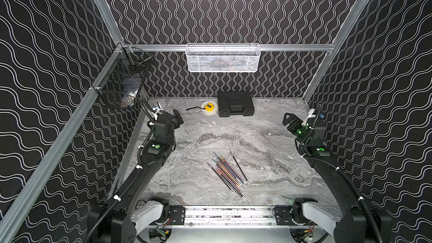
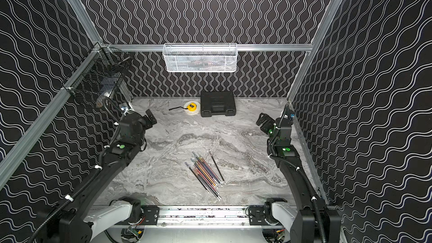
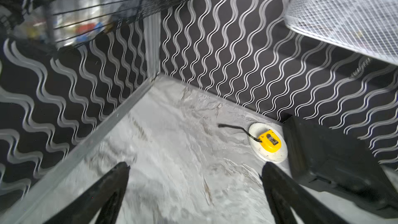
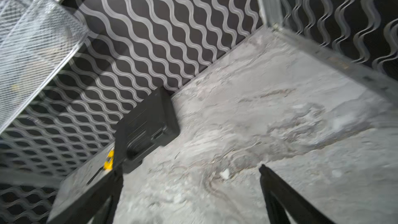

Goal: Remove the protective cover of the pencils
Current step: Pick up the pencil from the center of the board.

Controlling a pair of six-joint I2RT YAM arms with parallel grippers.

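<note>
left claw (image 1: pixel 178 118): released, empty
right claw (image 1: pixel 288 119): released, empty
pencils (image 1: pixel 228 175): untouched between claws, well apart
covers (image 1: pixel 215 154): none is seen removed

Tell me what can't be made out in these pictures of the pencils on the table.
- Protective covers: too small in both top views to count or match to pencils.
- Pencils: outside both wrist views, which face the back corners.
- White mesh basket: contents blurred behind its mesh in every view.
- Black case: shut, so its inside is hidden.
</note>
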